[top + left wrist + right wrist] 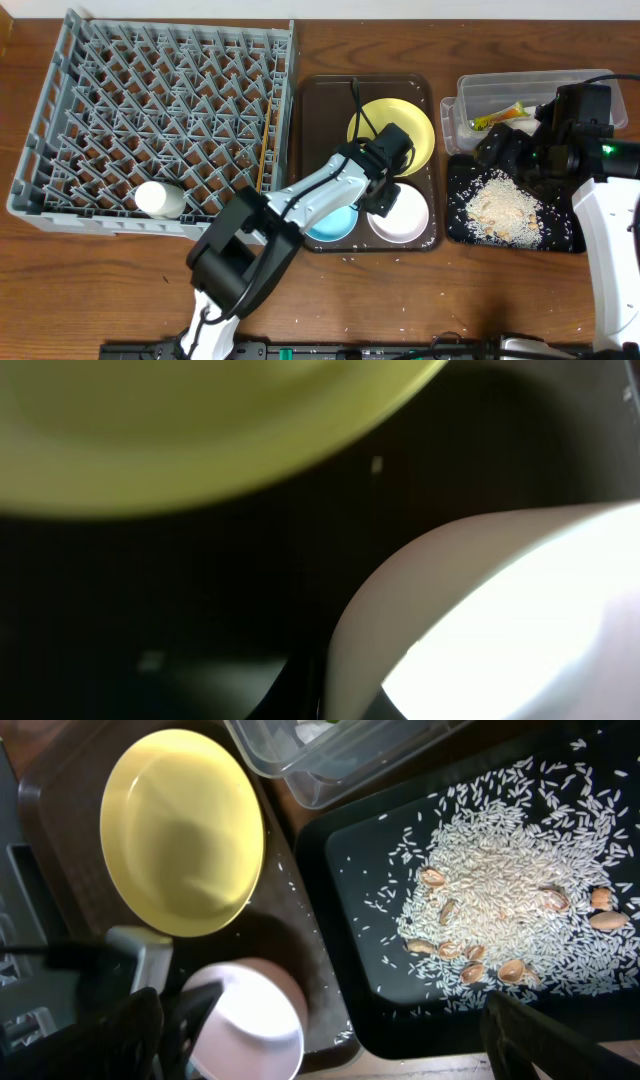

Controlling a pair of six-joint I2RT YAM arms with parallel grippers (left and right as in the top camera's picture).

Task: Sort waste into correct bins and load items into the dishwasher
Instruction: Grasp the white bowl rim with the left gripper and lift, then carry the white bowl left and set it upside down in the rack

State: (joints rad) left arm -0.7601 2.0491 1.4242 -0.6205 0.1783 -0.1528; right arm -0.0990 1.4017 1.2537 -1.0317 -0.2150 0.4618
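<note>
Half the light blue bowl (336, 226) hides under the left arm (318, 190).

Left arm (300, 205): white tapered links joined by black boxy joint housings, the bulkiest black housing sitting low near the base. A thin black cable (354, 100) loops off the wrist. Left gripper (384, 197): black, detail not resolvable. Right arm (605, 215): white lower link, black housings above, one small green light (607, 150) lit.

A robotics lab bench. Left arm (300, 200) and right arm (612, 215) flank a wooden worktop (100, 290) holding a dish rack (150, 100).
</note>
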